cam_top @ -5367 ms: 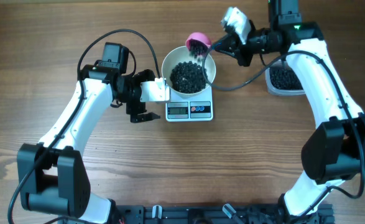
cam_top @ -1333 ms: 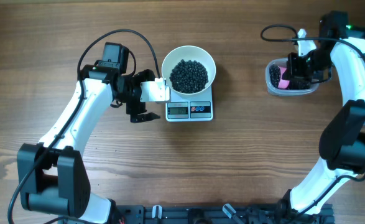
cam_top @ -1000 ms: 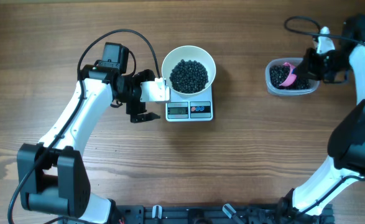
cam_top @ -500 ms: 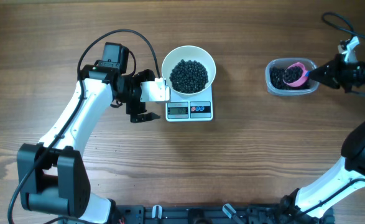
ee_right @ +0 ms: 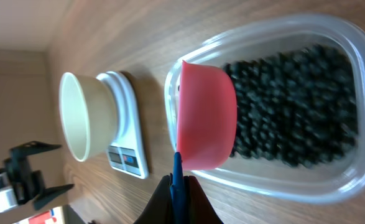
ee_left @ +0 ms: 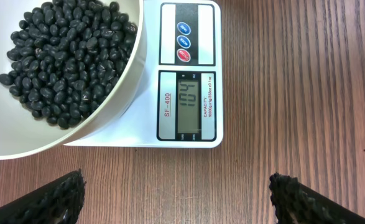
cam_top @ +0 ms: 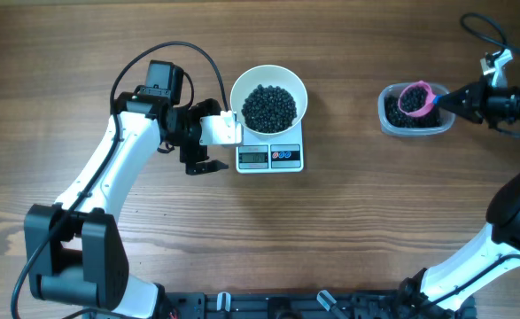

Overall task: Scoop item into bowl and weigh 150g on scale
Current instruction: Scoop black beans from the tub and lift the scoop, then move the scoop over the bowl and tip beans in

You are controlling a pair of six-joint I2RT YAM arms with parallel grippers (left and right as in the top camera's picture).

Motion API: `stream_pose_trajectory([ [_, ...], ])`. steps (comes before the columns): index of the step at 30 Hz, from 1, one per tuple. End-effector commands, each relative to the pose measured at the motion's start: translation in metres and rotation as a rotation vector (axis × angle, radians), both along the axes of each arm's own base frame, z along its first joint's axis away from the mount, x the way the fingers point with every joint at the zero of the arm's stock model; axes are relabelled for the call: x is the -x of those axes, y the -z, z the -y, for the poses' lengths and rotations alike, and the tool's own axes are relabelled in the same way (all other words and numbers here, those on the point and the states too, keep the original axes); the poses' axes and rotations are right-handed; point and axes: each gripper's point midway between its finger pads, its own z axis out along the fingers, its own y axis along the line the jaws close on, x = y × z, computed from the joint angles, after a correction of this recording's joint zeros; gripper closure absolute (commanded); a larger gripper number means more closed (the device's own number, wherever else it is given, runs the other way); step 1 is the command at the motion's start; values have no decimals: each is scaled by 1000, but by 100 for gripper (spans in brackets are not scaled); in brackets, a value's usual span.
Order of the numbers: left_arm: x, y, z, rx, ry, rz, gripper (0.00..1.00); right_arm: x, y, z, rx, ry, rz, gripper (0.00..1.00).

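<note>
Counter [cam_top: 348, 230]: wooden, and it carries everything I'm watching.
Scale [cam_top: 270, 158]: white, near the centre, with the display and buttons on its near edge. On the left wrist feed the digits lie sideways, and I read them as 104.
Tub [cam_top: 415, 131]: clear plastic, well off to the right of the scale, with a bed of black beans in it.
Bowl [cam_top: 286, 75]: white and round, sitting on the scale platform and overhanging its far side.
Left claw [ee_left: 177, 202]: spread as wide as it goes and pinching nothing. It is parked just beside the scale's left edge and faces it. Both finger pads show in the lower corners of my wrist feed, clear of the scale and the bowl.
Right claw [ee_right: 178, 186]: pressed together on the thin blue handle of the scoop and reaching in from the far right.
Scoop [cam_top: 414, 97]: a pink cup held over the tub, with dark beans visible inside it from overhead. I cannot tell whether its underside touches the beans below.
Beans [cam_top: 269, 108]: a black heap in the middle of the bowl. The rest are in the tub and the scoop.
</note>
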Motion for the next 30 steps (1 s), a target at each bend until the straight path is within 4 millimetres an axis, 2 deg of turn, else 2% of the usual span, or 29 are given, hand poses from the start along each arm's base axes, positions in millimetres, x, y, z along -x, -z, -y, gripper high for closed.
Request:
stream_pose_trajectory([
  [1,3,4,3,19,-1,-27,0,-11,-16,-9,-103,-9,92,96],
  [8,3,4,3,19,-1,-27,0,-28,-42,-18,-223,-11,232,96],
  [12,3,4,3,19,-1,-27,0,-43,-45,-23,-247,25,213,96],
  [15,3,4,3,19,-1,-27,0,-54,-47,-38,-250,7,220,96],
  [17,3,4,3,19,-1,-27,0,-61,-49,-55,-257,-23,230,96],
  [20,3,4,3,19,-1,-27,0,-69,-64,-92,-308,-124,302,96],
  [23,3,4,3,19,-1,-27,0,-74,-70,-124,-329,-190,323,96],
  [30,3,4,3,19,-1,-27,0,-70,-74,-202,-330,-380,386,96],
])
